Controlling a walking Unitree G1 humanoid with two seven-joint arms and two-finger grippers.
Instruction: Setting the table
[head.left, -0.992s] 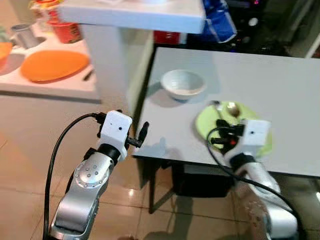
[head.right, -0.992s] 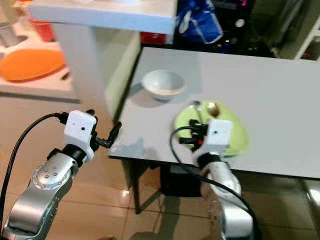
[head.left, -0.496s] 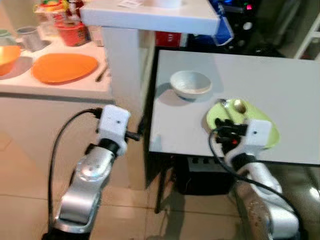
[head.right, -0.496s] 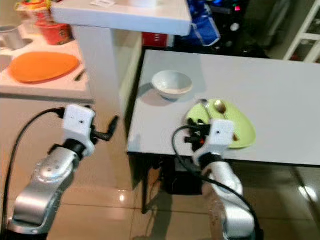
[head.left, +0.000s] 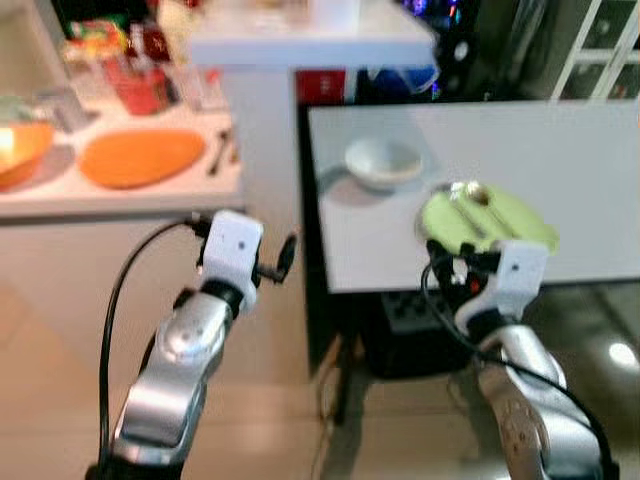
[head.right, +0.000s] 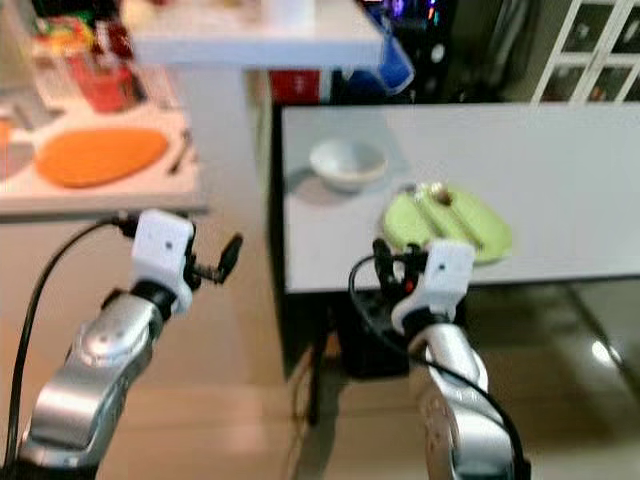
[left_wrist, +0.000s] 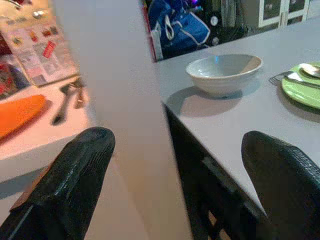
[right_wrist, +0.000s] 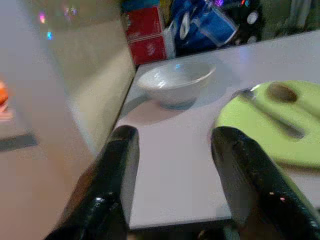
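A: Both jaws are gaping, holding nothing: left gripper (head.left: 283, 258), right gripper (head.right: 392, 268).

B: Probably because the white ceramic bowl (head.left: 382, 162) and lime-green oval plate (head.left: 488, 221) are already sitting on the grey worktop.

silver arms, white wrist boxes, black cables.
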